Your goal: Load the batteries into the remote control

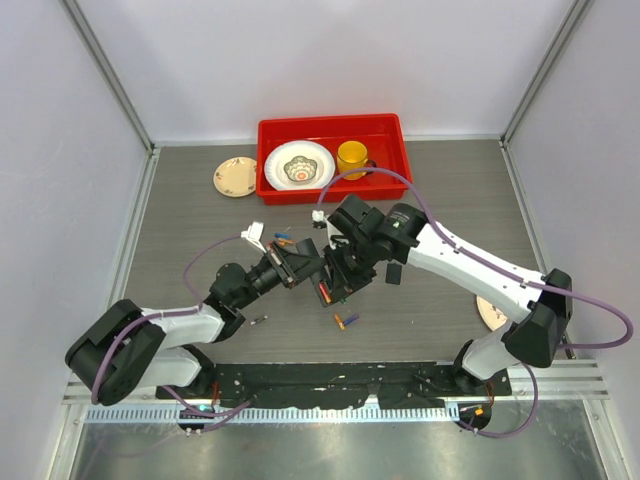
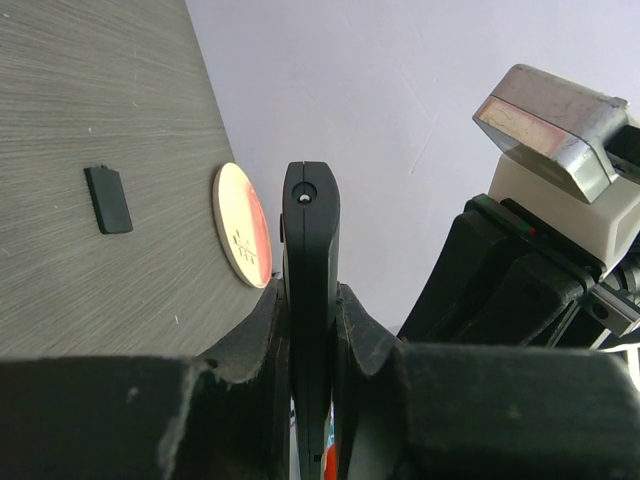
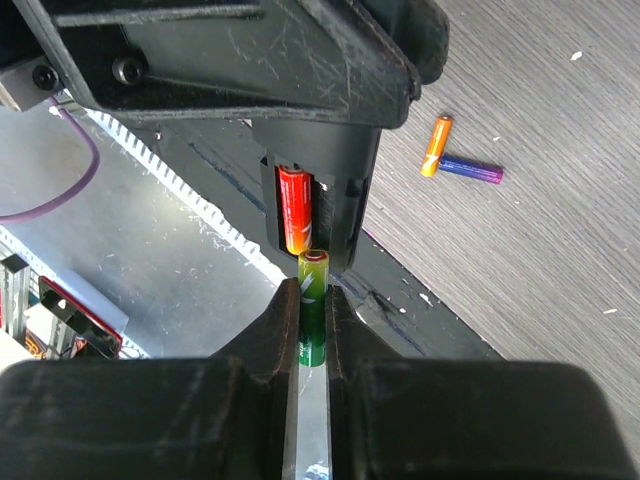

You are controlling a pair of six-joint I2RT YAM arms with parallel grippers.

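Remote (image 2: 310, 230): slim black bar, held flat above mid-table. My left gripper (image 2: 310, 310) is clamped on its two flat sides.
Bay: open and facing my right arm. I see a red battery (image 3: 293, 210) seated in one slot.
Green battery (image 3: 312, 335): pinched upright between the fingers of my right gripper (image 3: 312, 298). Its top end sits at the bay's lower lip, just beside the red one's end; I cannot tell whether they touch.
Spares: an orange battery (image 3: 436, 146) and a purple battery (image 3: 470, 171) lie on the table (image 1: 450, 190), meeting at one end in a V, near the grippers on my side. A few more small ones (image 1: 283, 240) lie just behind my left gripper.
Cover (image 2: 108, 198): small black rectangle lying flat, near a pinkish plate (image 2: 243, 225) but apart from it.
Edges: a red tray (image 1: 330, 125) stands at the far wall, well apart from both grippers, with a yellow cup (image 1: 351, 157) inside it.
Room: bare grey tabletop lies between the grippers and the tray, and out to both side walls. My two grippers are almost nose to nose.
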